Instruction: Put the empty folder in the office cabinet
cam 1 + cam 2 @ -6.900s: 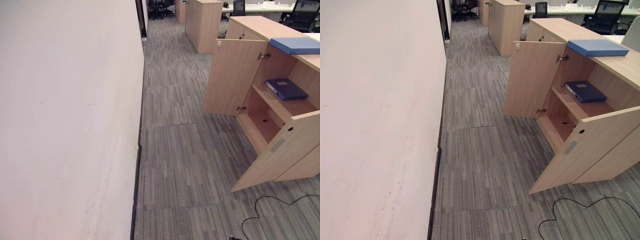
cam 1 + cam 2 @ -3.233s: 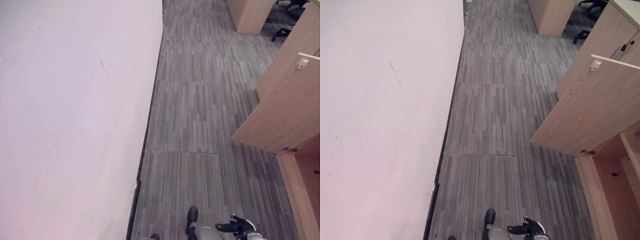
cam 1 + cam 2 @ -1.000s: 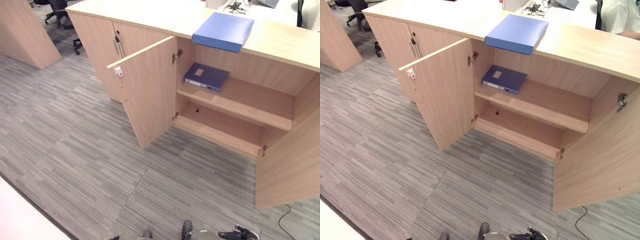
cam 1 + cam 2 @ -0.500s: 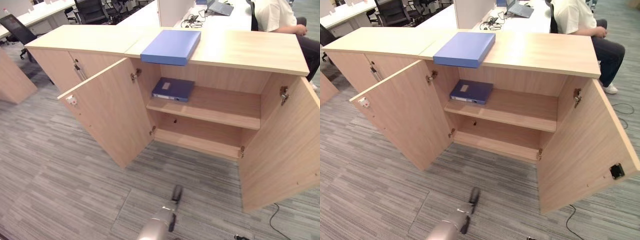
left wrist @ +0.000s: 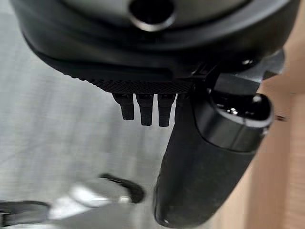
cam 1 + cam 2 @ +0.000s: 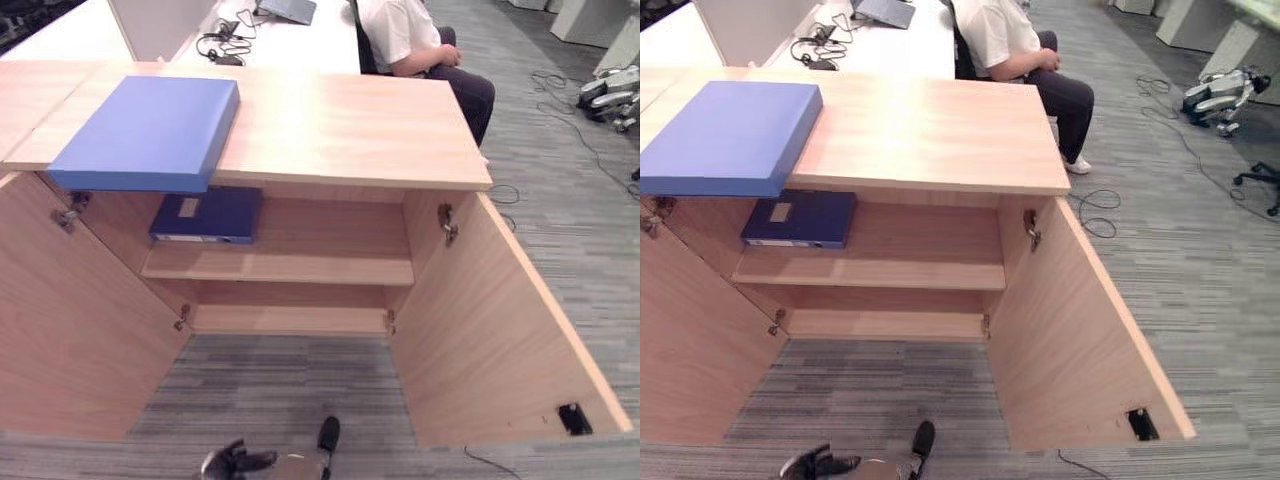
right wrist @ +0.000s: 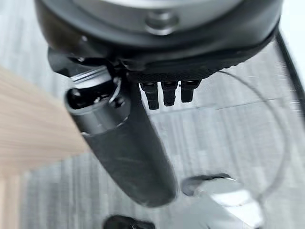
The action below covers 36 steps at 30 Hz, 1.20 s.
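Left hand (image 5: 200, 157) and right hand (image 7: 128, 157), each in its wrist view, hang with fingers straight and relaxed, empty, over the grey carpet (image 6: 280, 385). The light blue folder (image 6: 150, 130) lies at the upper left on the cabinet top (image 6: 350, 125), its near edge overhanging; a darker binder (image 6: 205, 215) rests on the upper shelf (image 6: 300, 268). Judged stage: approach, grasp not begun. Next, reach up for the folder. Both cabinet doors (image 6: 500, 330) stand open; a seated person (image 6: 405, 35) is behind.
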Tool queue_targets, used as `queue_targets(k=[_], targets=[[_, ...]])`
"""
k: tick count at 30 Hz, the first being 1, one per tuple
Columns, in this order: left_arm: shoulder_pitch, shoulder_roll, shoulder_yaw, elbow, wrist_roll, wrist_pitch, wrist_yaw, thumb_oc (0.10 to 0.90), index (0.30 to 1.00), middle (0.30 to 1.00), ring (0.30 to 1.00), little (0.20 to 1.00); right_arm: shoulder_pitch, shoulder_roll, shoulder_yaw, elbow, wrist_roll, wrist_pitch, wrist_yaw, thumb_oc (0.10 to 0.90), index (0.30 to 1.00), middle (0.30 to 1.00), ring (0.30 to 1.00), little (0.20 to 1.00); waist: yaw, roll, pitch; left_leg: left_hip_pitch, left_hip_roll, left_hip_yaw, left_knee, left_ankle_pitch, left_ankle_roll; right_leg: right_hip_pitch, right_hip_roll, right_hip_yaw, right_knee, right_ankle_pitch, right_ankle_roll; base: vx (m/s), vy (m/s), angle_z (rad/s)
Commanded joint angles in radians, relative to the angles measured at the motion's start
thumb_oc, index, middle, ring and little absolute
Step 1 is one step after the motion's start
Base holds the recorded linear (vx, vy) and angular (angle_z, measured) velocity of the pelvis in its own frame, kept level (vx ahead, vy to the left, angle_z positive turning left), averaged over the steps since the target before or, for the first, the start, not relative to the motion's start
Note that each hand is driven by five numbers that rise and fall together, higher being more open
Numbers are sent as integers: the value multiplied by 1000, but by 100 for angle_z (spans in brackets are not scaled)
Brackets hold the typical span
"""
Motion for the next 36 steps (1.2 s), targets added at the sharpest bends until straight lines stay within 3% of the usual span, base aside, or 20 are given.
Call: queue_targets(k=[1,8,20,23,26,28,29,30,32,33,34,36], targets=[[121,46,-24,25,-14,14,20,800,900,900,900,900,8,-52,-3,-99,-2,-23,0,800,900,900,900,900,44,35,-59,-69,-5,17,19,-50,-36,-78,-79,32,-15,187,52,157,156,4],[115,44,-35,28,-2,15,15,800,900,900,900,900,-5,-52,3,-150,14,-35,-6,800,900,900,900,900,35,34,-77,-78,-34,2,2,-78,-16,-130,-108,-2,5,257,73,78,111,14],[133,45,-35,50,33,21,2,800,900,900,900,900,25,-54,-2,-146,1,-35,-4,800,900,900,900,900,38,21,-89,-23,-52,-26,-28,-103,-5,-132,-131,-28,31,357,99,42,39,1],[135,47,-33,51,40,23,1,800,900,900,900,900,21,-53,2,-151,-7,-36,-2,800,900,900,900,900,44,39,-76,26,-45,-46,-30,-116,7,-180,-155,-74,223,425,95,54,55,0],[137,45,-37,48,39,26,0,800,900,900,900,900,16,-52,11,-163,-12,-41,-5,800,900,900,900,900,30,81,-28,86,-22,-55,-27,-123,23,-248,-173,-130,444,454,65,57,111,5],[139,43,-35,45,37,27,2,800,900,900,900,900,16,-46,20,-174,-17,-41,-6,800,900,900,900,900,21,114,2,149,2,-61,-50,-121,28,-331,-203,-195,573,396,43,66,118,15],[141,42,-34,44,35,27,2,800,900,900,900,900,18,-45,26,-178,-21,-40,-5,800,900,900,900,900,16,125,16,183,12,-66,-64,-119,25,-366,-204,-221,570,336,25,83,5,-1],[138,40,-36,43,35,25,2,800,900,900,900,900,19,-44,30,-181,-21,-42,-4,800,900,900,900,900,4,131,30,202,19,-80,-67,-116,20,-401,-165,-225,530,268,5,63,-68,-5],[130,40,-47,39,42,22,4,800,900,900,900,900,10,-45,34,-185,-10,-45,-6,800,900,900,900,900,-19,130,58,223,15,-110,-65,-109,9,-436,-86,-196,432,206,4,25,-108,18],[130,39,-47,40,42,22,4,800,900,900,900,900,10,-45,34,-185,-10,-45,-6,800,900,900,900,900,-19,132,57,221,17,-110,-65,-109,9,-436,-85,-197,429,209,4,64,-140,65],[129,38,-55,37,48,21,3,800,900,900,900,900,3,-51,35,-194,11,-44,-9,800,900,900,900,900,-39,116,73,250,-8,-146,-71,-111,-3,-463,-12,-136,237,218,22,95,-121,73],[130,38,-58,39,56,19,3,800,900,900,900,900,8,-54,33,-196,23,-42,-10,800,900,900,900,900,-45,99,70,277,-35,-191,-92,-108,-10,-454,20,-101,101,252,28,127,-128,88]])
